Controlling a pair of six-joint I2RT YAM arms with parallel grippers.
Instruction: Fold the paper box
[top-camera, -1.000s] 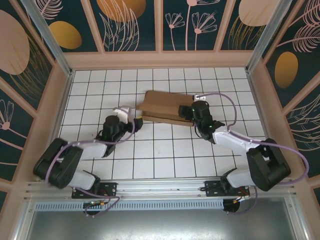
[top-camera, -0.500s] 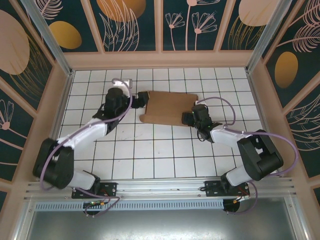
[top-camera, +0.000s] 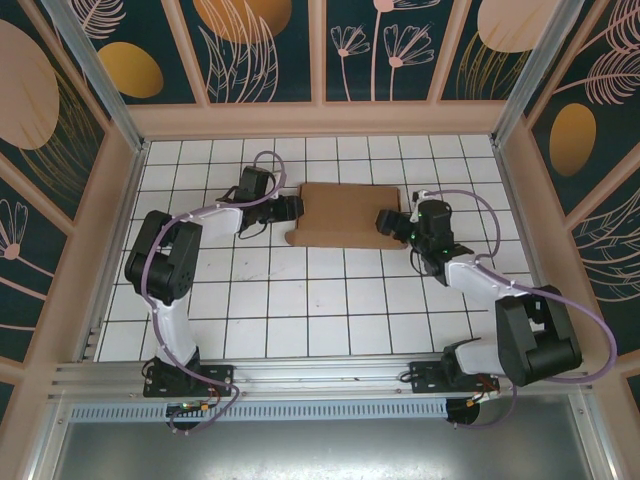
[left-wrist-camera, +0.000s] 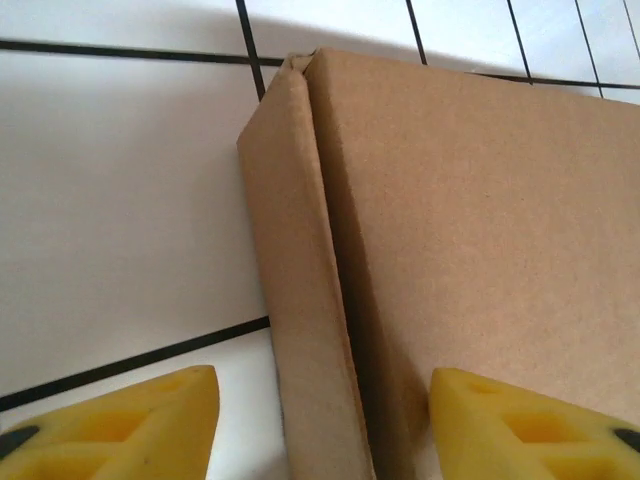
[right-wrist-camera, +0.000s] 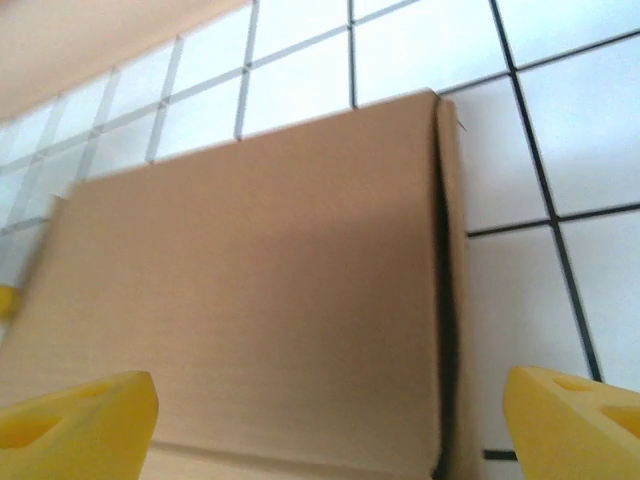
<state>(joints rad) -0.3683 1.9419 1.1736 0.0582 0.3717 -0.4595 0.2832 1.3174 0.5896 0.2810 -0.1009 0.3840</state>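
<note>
Brown corrugated cardboard: the paper box (top-camera: 345, 213) is shown lying flat on the far middle of the white, black-gridded worktop (top-camera: 300, 300), between the two tools. The left tool (top-camera: 290, 208) is set at the box's left end. Its yellow fingers (left-wrist-camera: 130, 420) are held apart astride the narrow side wall, one over bare tile and one over the top panel. The right tool (top-camera: 385, 222) is set at the box's right end. Its fingers (right-wrist-camera: 570, 420) are spread wide, and the box's top is seen between them. Patterned wall panels (top-camera: 260, 50) enclose the worktop; no other object lies beside the box.
</note>
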